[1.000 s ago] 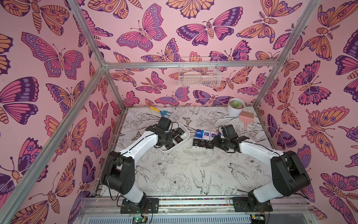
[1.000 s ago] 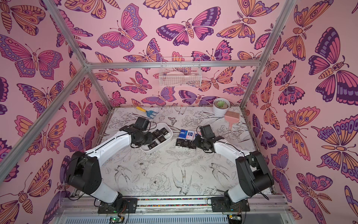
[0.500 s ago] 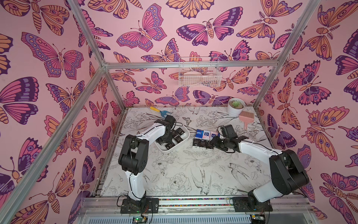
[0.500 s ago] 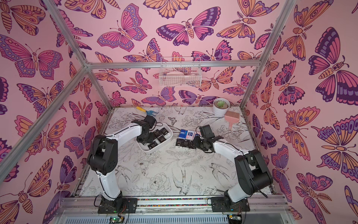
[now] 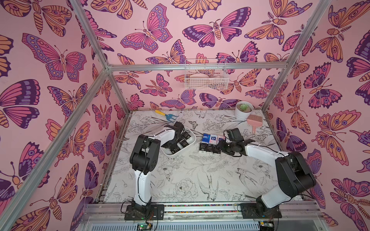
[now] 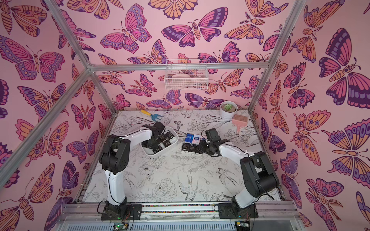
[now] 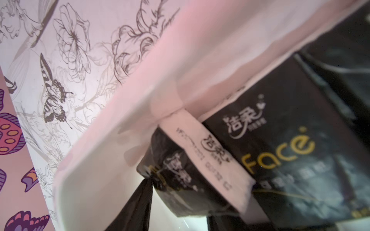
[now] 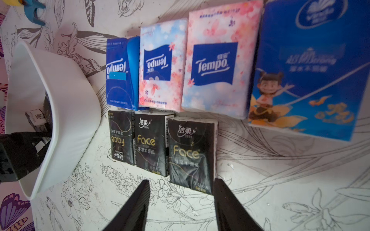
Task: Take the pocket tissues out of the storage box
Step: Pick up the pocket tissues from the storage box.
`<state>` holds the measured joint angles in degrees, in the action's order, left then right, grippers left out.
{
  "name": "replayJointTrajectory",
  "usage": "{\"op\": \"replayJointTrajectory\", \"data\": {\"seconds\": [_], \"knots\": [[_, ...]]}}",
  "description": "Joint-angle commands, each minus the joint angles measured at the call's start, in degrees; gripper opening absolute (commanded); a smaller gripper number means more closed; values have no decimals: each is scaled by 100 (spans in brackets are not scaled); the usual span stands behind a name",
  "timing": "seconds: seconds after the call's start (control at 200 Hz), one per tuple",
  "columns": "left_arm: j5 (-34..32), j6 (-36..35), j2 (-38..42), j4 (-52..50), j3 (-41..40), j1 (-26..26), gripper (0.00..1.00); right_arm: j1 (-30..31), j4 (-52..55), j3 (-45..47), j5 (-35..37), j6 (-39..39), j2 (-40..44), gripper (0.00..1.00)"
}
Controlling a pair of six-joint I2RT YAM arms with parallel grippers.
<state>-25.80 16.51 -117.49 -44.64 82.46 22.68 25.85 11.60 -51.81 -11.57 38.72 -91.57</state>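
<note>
Black pocket tissues are shown in the storage box, left of seven set out on the tabletop. Fingers of the left gripper are placed among them, but whether anything is gripped cannot be told. Fingers of the right gripper are spread and empty. One packet is best pinched squarely and lifted clear of the wall.

Clock is set on the top views, with 12 at the back wall. The bare table from centre down to 6 is wide open, nothing between the two arm bases. At 10–11 the storage box sits with the left arm draped over it. The pocket tissues inside are jammed against its wall, so there's barely a slot. Only a thin strip of table separates the box from the packets laid in two rows around 12–1. The right gripper blocks their 3 o'clock end. A plant pot and pink brush crowd the 1–2 corner, and a hand rake lies at 11.
</note>
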Motion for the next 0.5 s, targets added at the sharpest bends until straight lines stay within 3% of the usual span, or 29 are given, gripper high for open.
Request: {"op": "replayJointTrajectory", "data": {"seconds": [0.0,0.21,0.381,0.496], "knots": [[-233,28,-149,85,43,8,33,-36,9,-44,-86,-31,-46,54],[-181,-8,158,62,-40,65,16,-37,70,-1,-121,-68,19,54],[-39,-3,667,8,-140,136,12,-36,149,31,-145,-109,117,53],[507,38,1098,-166,-189,219,13,-36,271,40,-110,-186,292,53]]}}
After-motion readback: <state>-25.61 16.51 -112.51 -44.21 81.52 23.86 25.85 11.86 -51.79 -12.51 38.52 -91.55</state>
